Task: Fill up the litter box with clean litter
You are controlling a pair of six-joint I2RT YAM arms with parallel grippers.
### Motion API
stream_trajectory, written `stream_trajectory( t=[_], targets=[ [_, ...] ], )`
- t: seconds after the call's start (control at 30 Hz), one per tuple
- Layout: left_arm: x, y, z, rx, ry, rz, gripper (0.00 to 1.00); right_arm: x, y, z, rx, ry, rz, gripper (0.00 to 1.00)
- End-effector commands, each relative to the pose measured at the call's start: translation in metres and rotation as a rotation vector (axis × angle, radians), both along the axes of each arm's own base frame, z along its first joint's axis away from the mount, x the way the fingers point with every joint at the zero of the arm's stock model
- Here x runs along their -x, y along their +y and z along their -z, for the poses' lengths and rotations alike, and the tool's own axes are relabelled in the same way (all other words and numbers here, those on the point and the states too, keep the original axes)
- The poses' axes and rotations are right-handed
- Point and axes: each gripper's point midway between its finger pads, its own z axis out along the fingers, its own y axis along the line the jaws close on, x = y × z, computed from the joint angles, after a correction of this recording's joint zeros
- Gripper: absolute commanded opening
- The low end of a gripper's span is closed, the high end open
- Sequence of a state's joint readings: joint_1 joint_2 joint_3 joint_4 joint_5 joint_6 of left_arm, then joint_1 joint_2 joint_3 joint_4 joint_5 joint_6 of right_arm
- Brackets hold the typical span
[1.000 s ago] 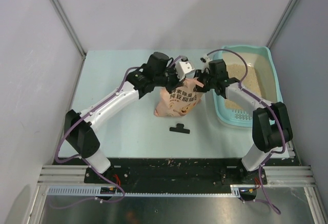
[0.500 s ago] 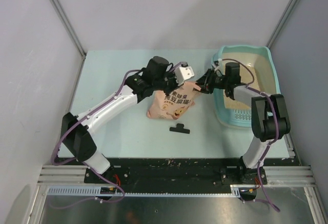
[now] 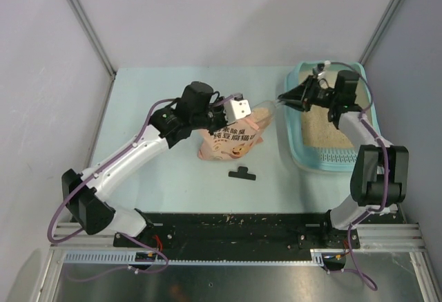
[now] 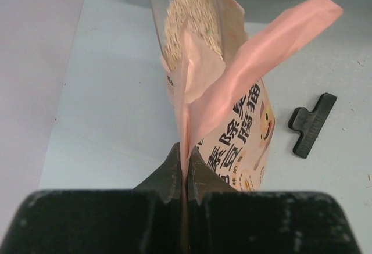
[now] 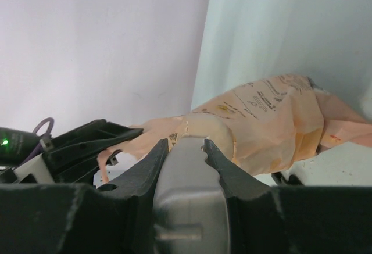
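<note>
Litter box [image 3: 293, 136] sits at the right end of the surface [image 3: 138, 88], a layer of clean litter [image 3: 321, 119] across its floor. My left jaws are clenched on the top film of the pink bag [image 3: 231, 139], holding its mouth up. My right jaws are grasping the handle of the clear scoop [image 4: 158, 15], whose bowl sits in that mouth, heaped with granules. I judge the crossing to the box the risky part: any wrist roll would shed litter onto the surface short of the rim. The scoop's edge could also snag the film, tug it from the thin pinch and let the bag slump toward the black clip [image 3: 242, 173].
</note>
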State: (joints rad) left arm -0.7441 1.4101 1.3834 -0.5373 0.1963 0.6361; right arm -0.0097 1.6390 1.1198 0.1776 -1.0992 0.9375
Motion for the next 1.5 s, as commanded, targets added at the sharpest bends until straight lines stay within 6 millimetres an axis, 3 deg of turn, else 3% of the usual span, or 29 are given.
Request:
stream_trajectory(
  t=[0.0, 0.1, 0.23, 0.37, 0.5, 0.7, 1.07, 1.47],
  targets=[
    [-0.001, -0.019, -0.086, 0.176, -0.169, 0.068, 0.00, -0.001, -0.028, -0.027, 0.010, -0.074, 0.026, 0.00],
    [-0.005, -0.029, -0.092, 0.194, -0.161, 0.081, 0.00, -0.010, -0.027, -0.009, -0.016, -0.044, 0.043, 0.00],
    [-0.011, -0.036, -0.116, 0.245, -0.175, 0.067, 0.00, -0.013, -0.031, -0.021, -0.046, -0.090, 0.052, 0.00],
    [-0.013, -0.037, -0.121, 0.262, -0.172, 0.056, 0.00, -0.010, -0.028, 0.001, -0.032, -0.035, 0.035, 0.00],
    [-0.011, -0.035, -0.121, 0.259, -0.178, 0.048, 0.00, -0.008, -0.023, 0.002, -0.065, -0.015, 0.020, 0.00],
    [-0.016, -0.028, -0.112, 0.213, -0.211, 0.034, 0.00, -0.011, -0.044, -0.007, -0.088, 0.002, 0.066, 0.00],
    [-0.024, -0.034, -0.114, 0.201, -0.242, 0.045, 0.00, -0.005, -0.066, -0.014, -0.141, 0.024, 0.084, 0.00],
    [-0.029, -0.041, -0.107, 0.188, -0.234, 0.061, 0.00, -0.002, -0.103, -0.020, -0.172, 0.009, 0.175, 0.00]
  ],
)
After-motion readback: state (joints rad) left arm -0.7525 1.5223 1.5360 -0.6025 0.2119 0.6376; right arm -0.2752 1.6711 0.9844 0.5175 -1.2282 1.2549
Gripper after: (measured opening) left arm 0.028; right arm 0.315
